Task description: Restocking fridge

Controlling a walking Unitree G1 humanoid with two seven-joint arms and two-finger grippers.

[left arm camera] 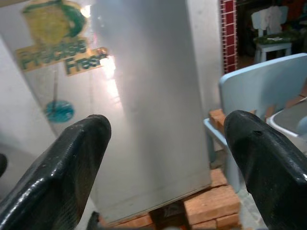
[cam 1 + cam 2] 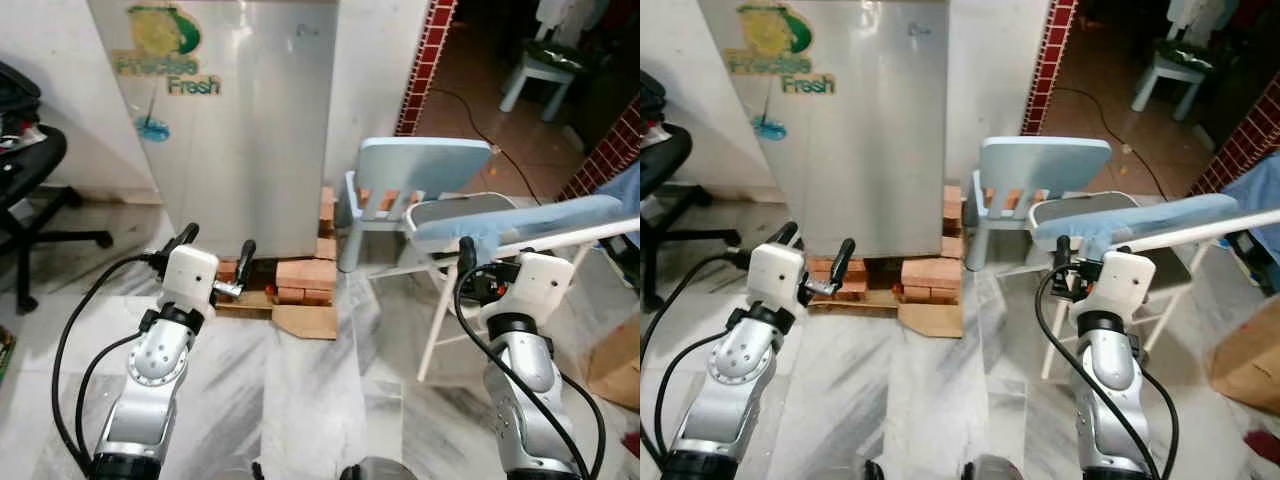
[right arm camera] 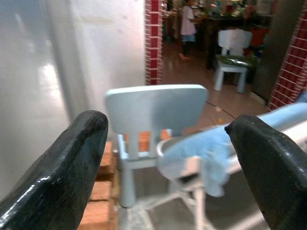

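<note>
A silver fridge (image 2: 245,120) with a "Precise Fresh" sticker stands in front of me, its door closed, raised on red bricks (image 2: 305,275). My left gripper (image 2: 215,245) is held up low before the fridge's bottom edge, open, with nothing between its fingers. In the left wrist view the left gripper (image 1: 165,122) points at the fridge door. My right gripper (image 3: 168,122) is open and empty too. It is raised to the right of the fridge and faces a pale blue child's chair (image 3: 153,108).
The blue chair (image 2: 420,170) stands right of the fridge. Beside it is a white folding stand with a grey tray and a blue cloth (image 2: 510,222). A black office chair (image 2: 30,180) is at the left, a cardboard box (image 2: 615,365) at the right. A person (image 3: 187,24) stands far back.
</note>
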